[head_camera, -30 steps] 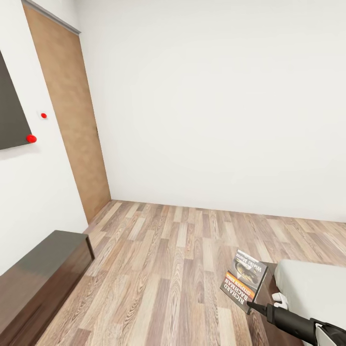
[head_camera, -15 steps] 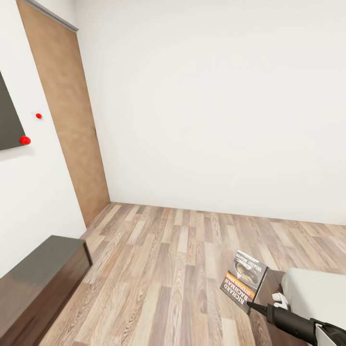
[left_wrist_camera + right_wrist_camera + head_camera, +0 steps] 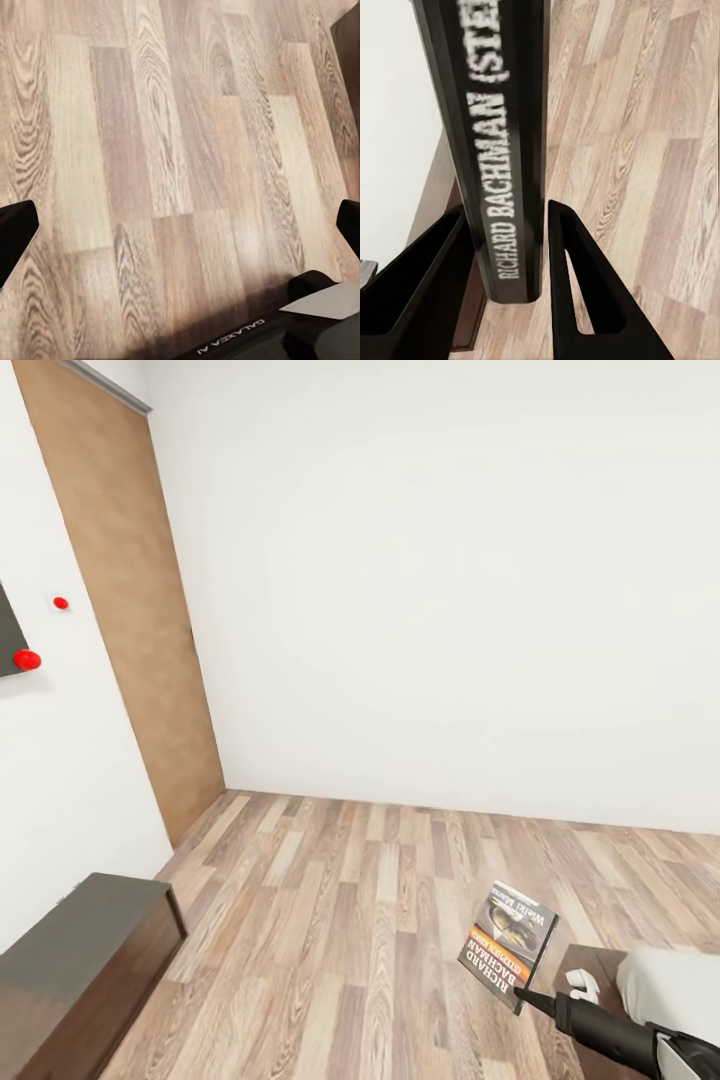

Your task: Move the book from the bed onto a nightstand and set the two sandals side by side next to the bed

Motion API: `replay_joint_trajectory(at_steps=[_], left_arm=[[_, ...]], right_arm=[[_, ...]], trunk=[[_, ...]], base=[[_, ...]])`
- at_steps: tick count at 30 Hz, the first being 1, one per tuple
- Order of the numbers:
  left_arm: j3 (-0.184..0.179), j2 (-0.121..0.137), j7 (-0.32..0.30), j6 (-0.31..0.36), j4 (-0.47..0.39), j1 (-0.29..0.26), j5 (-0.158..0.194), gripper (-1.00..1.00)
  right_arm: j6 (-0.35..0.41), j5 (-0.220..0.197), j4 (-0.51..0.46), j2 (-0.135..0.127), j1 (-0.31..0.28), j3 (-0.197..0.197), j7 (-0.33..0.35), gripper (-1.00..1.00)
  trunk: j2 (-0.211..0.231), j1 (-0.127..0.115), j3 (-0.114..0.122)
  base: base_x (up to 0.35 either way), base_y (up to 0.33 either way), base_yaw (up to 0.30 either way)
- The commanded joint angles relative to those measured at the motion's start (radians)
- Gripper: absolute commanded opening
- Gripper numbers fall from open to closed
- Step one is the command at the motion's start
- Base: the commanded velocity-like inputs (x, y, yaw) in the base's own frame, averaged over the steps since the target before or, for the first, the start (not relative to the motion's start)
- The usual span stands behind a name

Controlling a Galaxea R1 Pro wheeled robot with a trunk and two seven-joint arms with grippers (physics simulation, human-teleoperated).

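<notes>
The head camera has swung to the right since a second ago: the brown door (image 3: pixel 120 610), the dark panel with its red dots (image 3: pixel 27 659) and the long dark-brown cabinet (image 3: pixel 80 960) have all slid toward the left edge of the head view, and less of the light-grey mattress (image 3: pixel 672 982) shows at the lower right. The book (image 3: pixel 508 944) keeps its place in that view, held up in the air over the wood-plank floor (image 3: pixel 350 920), cover facing the camera, tilted, its lettering upside down. The right gripper (image 3: pixel 528 997) grasps it at its lower corner; in the right wrist view the two black fingers (image 3: pixel 577 300) press on either side of the dark spine (image 3: pixel 499 150), where "RICHARD BACHMAN" reads in white. Just beside the gripper, at the mattress corner, a strip of dark-brown wooden frame (image 3: pixel 590 960) shows. The left gripper (image 3: pixel 180 225) hangs over bare floor planks with its fingertips (image 3: pixel 15 232) spread wide apart, gripping nothing
</notes>
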Motion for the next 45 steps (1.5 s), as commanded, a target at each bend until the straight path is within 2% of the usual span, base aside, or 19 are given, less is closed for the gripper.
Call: replay_joint_trajectory(at_steps=[1,13,20,28,45], left_arm=[[-0.008,0.001,-0.002,-0.004,0.001,-0.001,0.009,1.00],[-0.009,0.000,-0.002,-0.003,0.001,-0.001,0.009,1.00],[-0.008,-0.001,-0.002,-0.002,0.001,-0.001,0.009,1.00],[-0.008,-0.001,-0.002,-0.002,0.001,-0.001,0.009,1.00],[-0.008,-0.001,-0.002,-0.002,0.001,-0.001,0.009,1.00]], right_arm=[[0.009,-0.011,0.000,0.000,-0.001,0.006,0.001,-1.00],[0.009,-0.010,0.000,-0.001,-0.001,0.006,0.002,-1.00],[0.006,-0.013,0.003,0.000,-0.001,0.006,0.002,-1.00],[-0.031,-0.014,0.045,-0.001,-0.001,0.006,0.002,-1.00],[-0.032,-0.018,0.046,-0.001,-0.001,0.005,-0.002,-1.00]], trunk=[[-0.001,0.000,-0.001],[-0.001,0.000,-0.001],[-0.001,0.000,-0.001],[-0.001,0.000,-0.001],[-0.001,0.000,-0.001]], base=[[0.098,0.058,-0.234],[0.010,0.006,-0.265],[0.000,0.000,-0.033],[0.004,0.000,-0.001],[0.300,0.000,0.000]])
